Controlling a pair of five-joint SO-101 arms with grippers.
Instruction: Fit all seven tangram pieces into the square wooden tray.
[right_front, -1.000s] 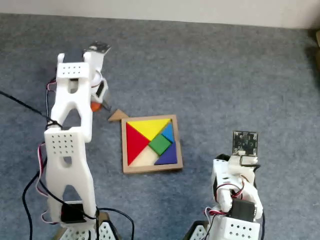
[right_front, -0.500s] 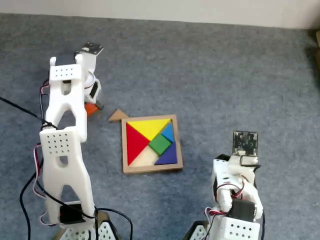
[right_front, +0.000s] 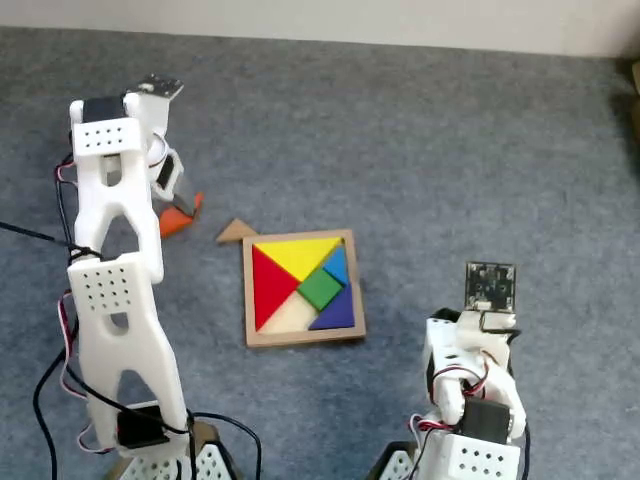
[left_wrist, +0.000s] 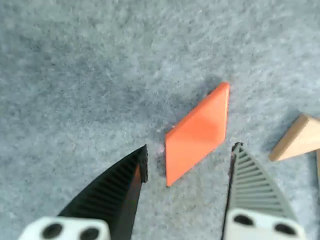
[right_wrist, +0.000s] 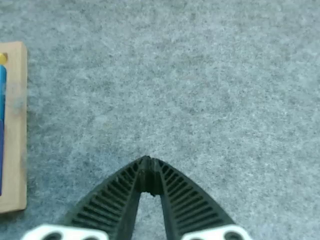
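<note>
The square wooden tray lies mid-table with red, yellow, green, blue and purple pieces inside and one bare gap at its near left. An orange parallelogram piece lies on the carpet left of the tray. My left gripper hovers open over it, one finger on each side, not touching. A plain wooden triangle lies by the tray's far left corner. My right gripper is shut and empty, over bare carpet to the right of the tray.
Grey carpet covers the table. The left arm stretches along the left side. The right arm is folded back at the near right. Open carpet lies beyond and to the right of the tray.
The left arm has swung left and away from the tray, uncovering the orange piece. The right arm and the tray have not moved.
</note>
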